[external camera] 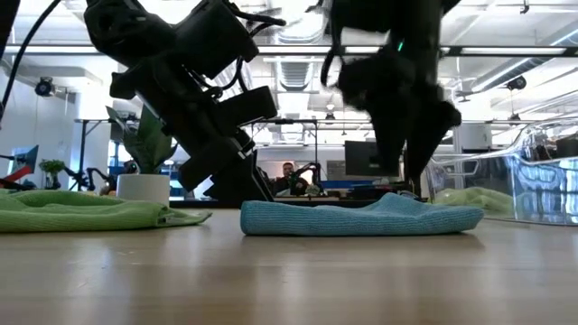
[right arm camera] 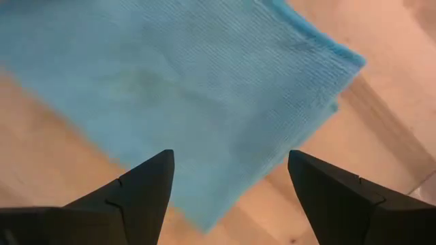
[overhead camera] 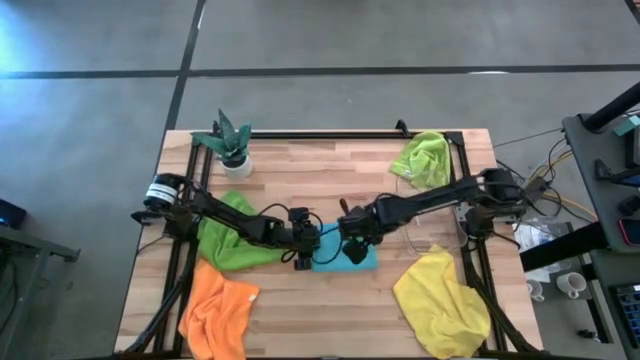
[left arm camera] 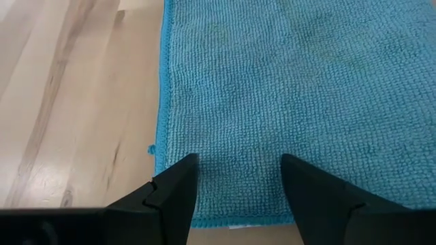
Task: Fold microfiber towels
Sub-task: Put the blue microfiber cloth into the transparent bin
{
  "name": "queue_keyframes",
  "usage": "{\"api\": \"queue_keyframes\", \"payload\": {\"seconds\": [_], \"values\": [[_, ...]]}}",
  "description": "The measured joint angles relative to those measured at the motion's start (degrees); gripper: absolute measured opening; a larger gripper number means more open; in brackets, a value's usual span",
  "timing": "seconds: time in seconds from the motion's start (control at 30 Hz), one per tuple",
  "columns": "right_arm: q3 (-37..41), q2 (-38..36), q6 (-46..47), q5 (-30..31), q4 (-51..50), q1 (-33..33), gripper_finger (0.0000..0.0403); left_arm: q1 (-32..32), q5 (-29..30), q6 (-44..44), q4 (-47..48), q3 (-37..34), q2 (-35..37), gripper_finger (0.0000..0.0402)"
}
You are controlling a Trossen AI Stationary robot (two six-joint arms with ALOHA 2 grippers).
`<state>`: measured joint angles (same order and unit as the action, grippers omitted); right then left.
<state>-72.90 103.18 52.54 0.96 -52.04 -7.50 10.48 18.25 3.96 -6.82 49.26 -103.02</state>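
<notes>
A blue towel (overhead camera: 345, 258), folded into a small flat pad, lies at the table's middle; it also shows in the low view (external camera: 361, 218). My left gripper (left arm camera: 238, 163) is open, low over the pad's left end, by its hemmed edge (left arm camera: 162, 102). My right gripper (right arm camera: 231, 160) is open above the pad's right part, near a folded corner (right arm camera: 344, 61). A darker green towel (overhead camera: 235, 240) lies spread under my left arm. An orange towel (overhead camera: 218, 312) lies crumpled at the near left, a yellow one (overhead camera: 440, 300) at the near right, and a lime green one (overhead camera: 422, 158) at the far right. My left gripper has its open fingers (left arm camera: 178, 178) pointing down at the blue towel's left end, one on each side of a strip of cloth. I cannot tell whether the tips touch the cloth.
A small potted plant (overhead camera: 232, 145) stands at the far left corner. A clear plastic bin (external camera: 542, 181) stands at the right, between the lime green and yellow towels. Bare wood (overhead camera: 330, 170) lies beyond the blue towel, and more (overhead camera: 320, 320) lies in front of it.
</notes>
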Motion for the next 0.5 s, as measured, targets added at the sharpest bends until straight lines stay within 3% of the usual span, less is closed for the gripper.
{"api": "queue_keyframes", "payload": {"seconds": [0.2,0.5], "values": [[2.2,1.6,1.8,0.0,0.7,4.4,0.0285,0.0,0.0,0.2,0.0,0.0,0.0,0.0195],[3.3,3.9,0.4,-5.2,0.7,5.0,0.0265,0.0,0.0,0.1,-0.1,0.0,0.1,0.0195]]}}
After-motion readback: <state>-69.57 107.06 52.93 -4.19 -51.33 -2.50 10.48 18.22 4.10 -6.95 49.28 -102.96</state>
